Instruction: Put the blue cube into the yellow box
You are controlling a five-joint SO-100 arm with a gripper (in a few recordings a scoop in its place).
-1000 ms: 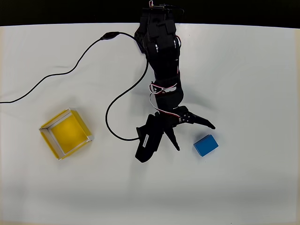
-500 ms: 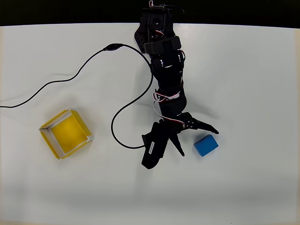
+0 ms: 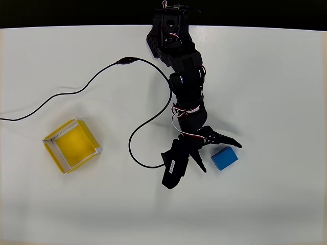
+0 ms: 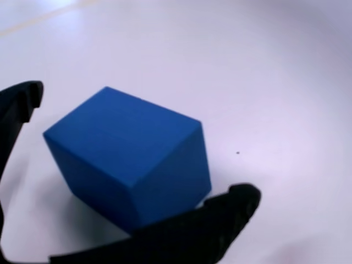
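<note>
White and evenly lit, the surface (image 3: 276, 76) runs under a black strip along the top edge of the overhead view and carries few things: one blue cube (image 3: 224, 158), one yellow box (image 3: 72, 145), one black arm (image 3: 184, 81) and one thin black cable (image 3: 92, 84) that loops from the left edge toward the arm.

The blue cube rests flat on the surface, right of centre, turned a little askew to the picture's edges. The yellow box sits well apart from it, on the left side, also rotated, its open top facing up and its floor bare. The gripper and part of the cable lie between the two.

The arm reaches down from the top edge, and its end effector (image 3: 220, 154) has its two fingers spread apart around the cube's near end: one finger (image 3: 227, 141) passes along the cube's upper side, the other (image 3: 198, 162) lies off its left side. In the wrist view the blue cube (image 4: 129, 165) sits between the two dark fingers, one finger (image 4: 19, 107) at the left and one (image 4: 220, 217) low at the right; whether either touches the cube's faces cannot be told.

That spread stance, judged from the pictures, suits a straddling approach: the fingers bracket the cube so a closure would press on opposite faces. The cube has not been lifted, so the carry to the box remains undone.
</note>
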